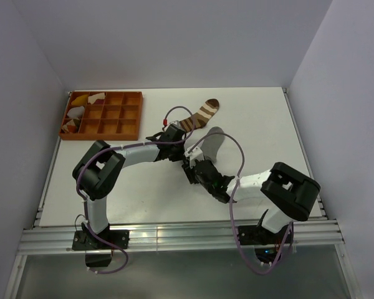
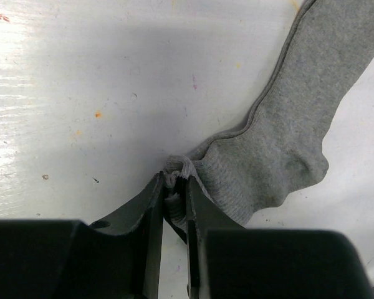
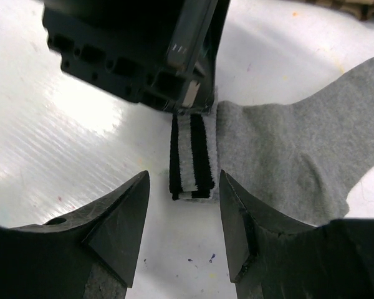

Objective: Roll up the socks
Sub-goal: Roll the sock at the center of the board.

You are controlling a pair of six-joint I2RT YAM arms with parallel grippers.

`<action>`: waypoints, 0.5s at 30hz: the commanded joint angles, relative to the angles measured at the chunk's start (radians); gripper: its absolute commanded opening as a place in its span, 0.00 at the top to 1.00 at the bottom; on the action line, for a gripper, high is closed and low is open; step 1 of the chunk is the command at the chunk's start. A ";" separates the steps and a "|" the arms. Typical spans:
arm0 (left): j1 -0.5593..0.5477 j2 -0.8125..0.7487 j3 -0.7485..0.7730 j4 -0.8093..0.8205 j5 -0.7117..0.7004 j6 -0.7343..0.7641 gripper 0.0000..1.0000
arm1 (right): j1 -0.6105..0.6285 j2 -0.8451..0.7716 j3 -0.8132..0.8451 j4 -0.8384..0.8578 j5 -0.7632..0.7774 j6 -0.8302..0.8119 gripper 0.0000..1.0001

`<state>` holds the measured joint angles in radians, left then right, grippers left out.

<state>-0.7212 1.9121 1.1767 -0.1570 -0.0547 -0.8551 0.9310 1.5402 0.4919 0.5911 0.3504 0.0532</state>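
Grey sock (image 2: 280, 156) lies flat on the white table (image 2: 81, 93) near its middle, with its leg running away from the arms. The left hand (image 2: 174, 190) is clamped on the near end of the grey sock. Its two fingers stand close together with a bunch of the fabric pinched between them. The sock's dark-striped cuff (image 3: 192, 156) sticks out from that grip toward the right hand (image 3: 184, 187). The right hand sits low over the table, facing the left one, with its fingers (image 3: 121, 218) wide apart. The cuff lies just ahead of the gap between them, and neither finger appears to touch it. The brown sock (image 1: 201, 115) with white stripes lies further back on the table, near the grey one's far end. An orange compartment tray (image 1: 118, 115) sits at the back left corner, well apart from both socks. Yellow and white cloth pieces (image 1: 81, 99) lie in its left compartments.
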 commanded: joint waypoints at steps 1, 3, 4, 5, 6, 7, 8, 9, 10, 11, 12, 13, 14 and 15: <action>-0.001 0.024 -0.009 -0.044 0.024 0.011 1.00 | 0.019 0.027 0.034 0.064 0.047 -0.039 0.44; -0.003 0.022 -0.011 -0.044 0.026 0.013 1.00 | 0.022 0.049 0.040 0.064 0.051 -0.042 0.45; -0.003 0.022 -0.009 -0.044 0.024 0.013 1.00 | 0.023 0.055 0.045 0.061 0.056 -0.042 0.45; -0.003 0.024 -0.006 -0.047 0.027 0.014 1.00 | 0.026 0.063 0.054 0.055 0.055 -0.042 0.46; -0.003 0.024 -0.006 -0.047 0.027 0.013 1.00 | 0.029 0.076 0.059 0.055 0.058 -0.042 0.46; -0.003 0.024 -0.006 -0.047 0.027 0.013 1.00 | 0.032 0.083 0.062 0.058 0.061 -0.042 0.46; -0.003 0.024 -0.006 -0.046 0.030 0.011 1.00 | 0.034 0.087 0.063 0.059 0.059 -0.070 0.47; -0.001 0.024 -0.006 -0.046 0.030 0.010 1.00 | 0.040 0.098 0.065 0.058 0.059 -0.072 0.48; -0.001 0.022 -0.006 -0.046 0.030 0.010 1.00 | 0.043 0.103 0.071 0.049 0.065 -0.070 0.48; -0.003 0.024 -0.006 -0.047 0.030 0.010 1.00 | 0.046 0.110 0.076 0.047 0.074 -0.072 0.49; -0.003 0.022 -0.006 -0.049 0.030 0.011 1.00 | 0.051 0.121 0.079 0.044 0.078 -0.072 0.50; -0.003 0.024 -0.006 -0.047 0.032 0.010 1.00 | 0.054 0.127 0.082 0.039 0.085 -0.069 0.51; -0.001 0.024 -0.006 -0.047 0.030 0.008 1.00 | 0.055 0.132 0.086 0.039 0.090 -0.069 0.53; -0.003 0.022 -0.006 -0.046 0.033 0.008 1.00 | 0.057 0.144 0.089 0.033 0.099 -0.064 0.55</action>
<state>-0.7208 1.9121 1.1767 -0.1577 -0.0475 -0.8547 0.9699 1.6577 0.5411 0.5911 0.4248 -0.0055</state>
